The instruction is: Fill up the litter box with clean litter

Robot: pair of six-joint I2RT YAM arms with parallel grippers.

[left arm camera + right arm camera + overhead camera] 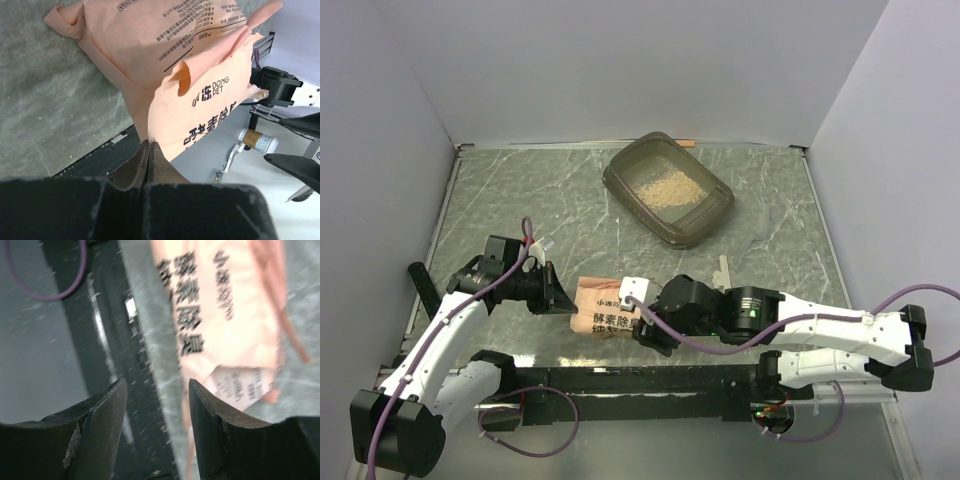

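Left tool (149, 146) pinching bag (140, 40) — right tool (157, 392) parted.

Everything in the right wrist view is blurred: the small print on the bag (225, 325) cannot be read, and the bag is cut off by the upper edge. A purple cable (45, 298) at the upper left is cropped by that same edge.

In the left wrist view the bag's top is lost past the upper edge. The left tool (149, 145) is seen only as dark, closed fingertips at lower centre, and its body is a blurred black mass.

In the top view the bag's right end is covered by the right tool (642, 322). A pale item (723, 268) right of centre is too small to be named.
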